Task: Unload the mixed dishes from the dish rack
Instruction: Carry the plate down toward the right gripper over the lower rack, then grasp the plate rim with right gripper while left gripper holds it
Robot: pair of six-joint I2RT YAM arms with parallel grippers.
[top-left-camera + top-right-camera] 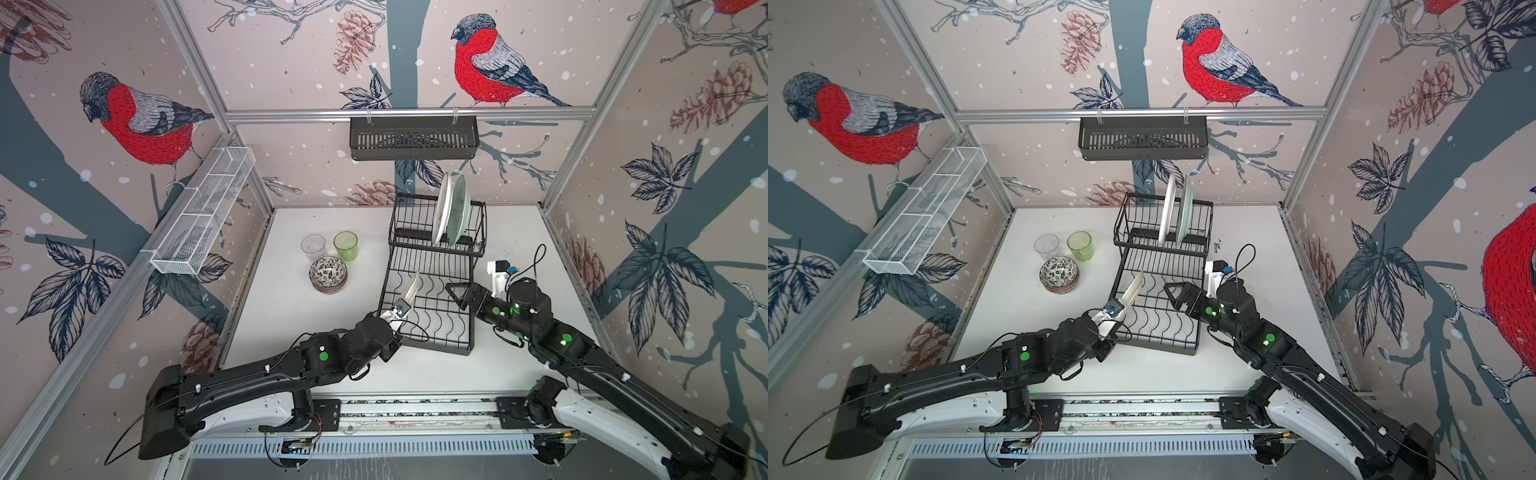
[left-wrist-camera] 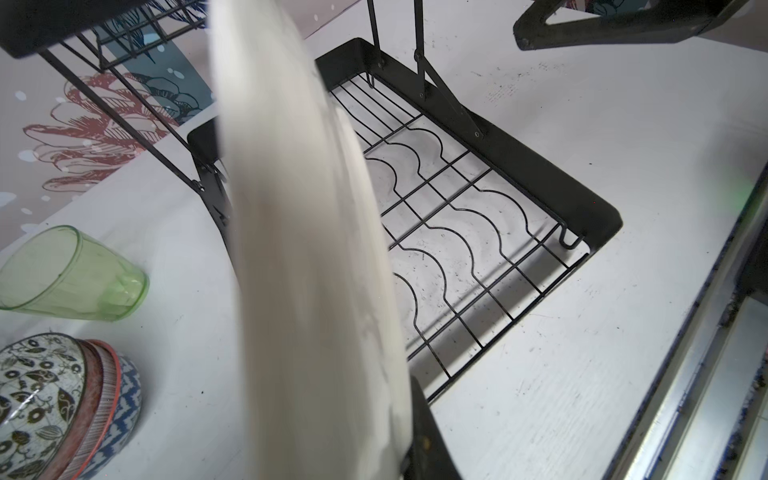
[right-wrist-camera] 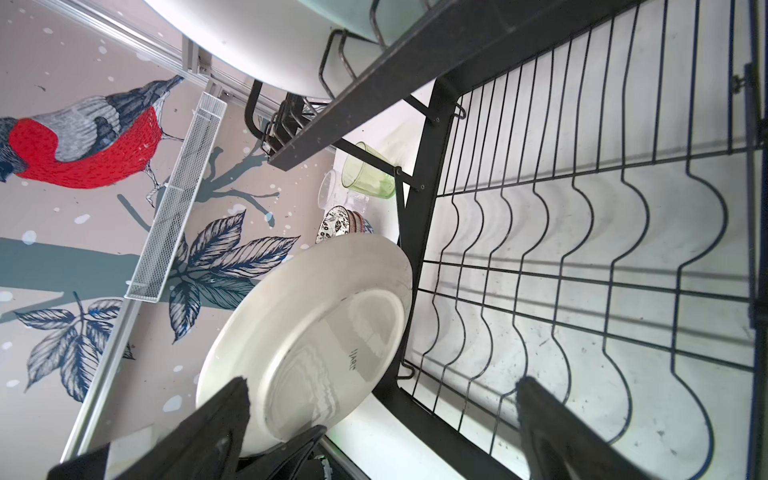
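Observation:
The black wire dish rack [image 1: 432,266] [image 1: 1158,270] stands at the middle back of the white table. A white plate [image 1: 442,208] and a pale green plate [image 1: 459,212] stand upright in its raised section. My left gripper [image 1: 401,309] [image 2: 399,457] is shut on the rim of another white plate [image 1: 412,286] [image 2: 307,249] [image 3: 307,340], held on edge by the left side of the lower tray [image 2: 457,208]. Above that tray my right gripper [image 1: 457,293] [image 3: 384,395] hovers open and holds nothing. Left of the rack sit stacked patterned bowls [image 1: 328,274] [image 2: 54,403], a green tumbler [image 1: 345,246] [image 2: 75,274] and a clear tumbler [image 1: 313,248].
A black slotted basket [image 1: 413,137] hangs on the back rail. A long white mesh basket [image 1: 203,212] is fixed to the left wall frame. Aluminium posts and patterned walls close in the table on three sides.

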